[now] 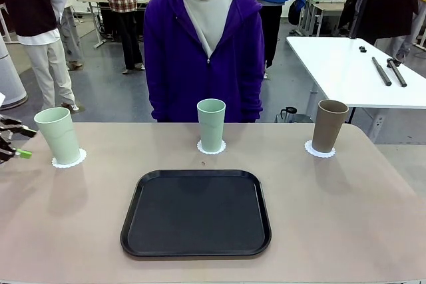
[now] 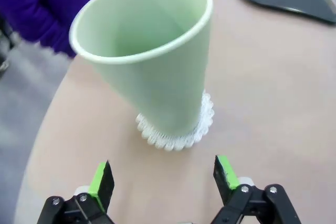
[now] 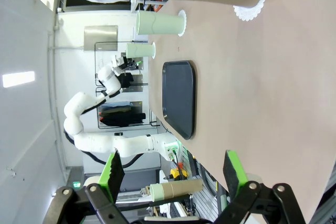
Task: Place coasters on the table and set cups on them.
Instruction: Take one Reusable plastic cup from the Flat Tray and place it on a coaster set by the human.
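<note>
Around the black tray, three cups stand on coasters on the counter, both hands spread, the left seemingly just clear of its mint cup.

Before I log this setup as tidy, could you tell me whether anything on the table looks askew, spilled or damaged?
Nothing stands out. The two green cups and the brown cup each stand upright on a doily, and the black tray lies flat with nothing on it.
</note>
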Controlling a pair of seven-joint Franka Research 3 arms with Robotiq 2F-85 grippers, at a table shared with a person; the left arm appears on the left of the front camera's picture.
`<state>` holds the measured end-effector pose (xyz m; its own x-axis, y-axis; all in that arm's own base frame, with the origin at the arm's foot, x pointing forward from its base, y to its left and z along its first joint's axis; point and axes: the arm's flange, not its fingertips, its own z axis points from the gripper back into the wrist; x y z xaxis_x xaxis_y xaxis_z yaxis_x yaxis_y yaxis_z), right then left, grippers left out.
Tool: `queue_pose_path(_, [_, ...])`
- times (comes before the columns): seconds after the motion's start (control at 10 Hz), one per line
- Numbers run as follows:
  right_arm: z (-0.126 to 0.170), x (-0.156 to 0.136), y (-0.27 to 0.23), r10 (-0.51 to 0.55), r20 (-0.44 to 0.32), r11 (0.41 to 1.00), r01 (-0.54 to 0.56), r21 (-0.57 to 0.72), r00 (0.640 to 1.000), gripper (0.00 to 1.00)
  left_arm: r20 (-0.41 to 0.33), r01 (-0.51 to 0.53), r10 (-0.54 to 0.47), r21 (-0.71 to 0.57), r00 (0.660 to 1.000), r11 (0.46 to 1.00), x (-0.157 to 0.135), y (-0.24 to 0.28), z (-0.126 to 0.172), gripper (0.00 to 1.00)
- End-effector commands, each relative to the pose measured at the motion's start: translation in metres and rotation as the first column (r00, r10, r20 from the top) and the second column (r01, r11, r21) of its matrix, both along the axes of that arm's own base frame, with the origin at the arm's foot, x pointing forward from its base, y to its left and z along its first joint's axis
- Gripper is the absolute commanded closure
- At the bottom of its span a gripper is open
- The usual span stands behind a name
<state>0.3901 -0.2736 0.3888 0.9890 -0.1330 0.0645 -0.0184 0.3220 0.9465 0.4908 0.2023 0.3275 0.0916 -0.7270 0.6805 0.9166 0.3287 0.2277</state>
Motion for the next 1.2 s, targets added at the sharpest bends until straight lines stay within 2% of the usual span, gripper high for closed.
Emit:
queue_pose_path(0.0, [0.002,0.0,0.0,0.007,0.002,1.0,-0.007,0.004,1.0,0.0,-0.026,-0.139,0.151,0.252,0.988,0.958,-0.053,-0.041,0.048,0.0])
queue_pose_path(0.1, [0.002,0.0,0.0,0.007,0.002,1.0,-0.007,0.004,1.0,0.0,-0.024,-0.161,0.178,0.323,0.984,0.933,-0.07,-0.052,0.067,0.0])
queue_pose_path(0.3, [0.002,0.0,0.0,0.007,0.002,1.0,-0.007,0.004,1.0,0.0,-0.023,-0.229,0.253,0.349,0.967,0.909,-0.095,-0.076,0.103,0.0])
queue_pose_path(0.5, [0.002,0.0,0.0,0.007,0.002,1.0,-0.007,0.004,1.0,0.0,-0.042,-0.208,0.24,0.375,0.97,0.903,-0.12,-0.101,0.128,0.0])
queue_pose_path(0.7, [0.002,0.0,0.0,0.007,0.002,1.0,-0.007,0.004,1.0,0.0,-0.027,-0.206,0.233,0.376,0.972,0.904,-0.146,-0.132,0.15,0.0])
queue_pose_path(0.8, [0.002,0.0,0.0,0.007,0.002,1.0,-0.007,0.004,1.0,0.0,-0.048,-0.191,0.219,0.333,0.975,0.923,-0.155,-0.147,0.161,0.0])
queue_pose_path(0.9, [0.002,0.0,0.0,0.007,0.002,1.0,-0.007,0.004,1.0,0.0,-0.064,-0.215,0.245,0.302,0.967,0.929,-0.157,-0.157,0.17,0.0])
queue_pose_path(1.1, [0.002,0.0,0.0,0.007,0.002,1.0,-0.007,0.004,1.0,0.0,-0.075,-0.281,0.316,0.302,0.946,0.911,-0.154,-0.171,0.173,0.0])
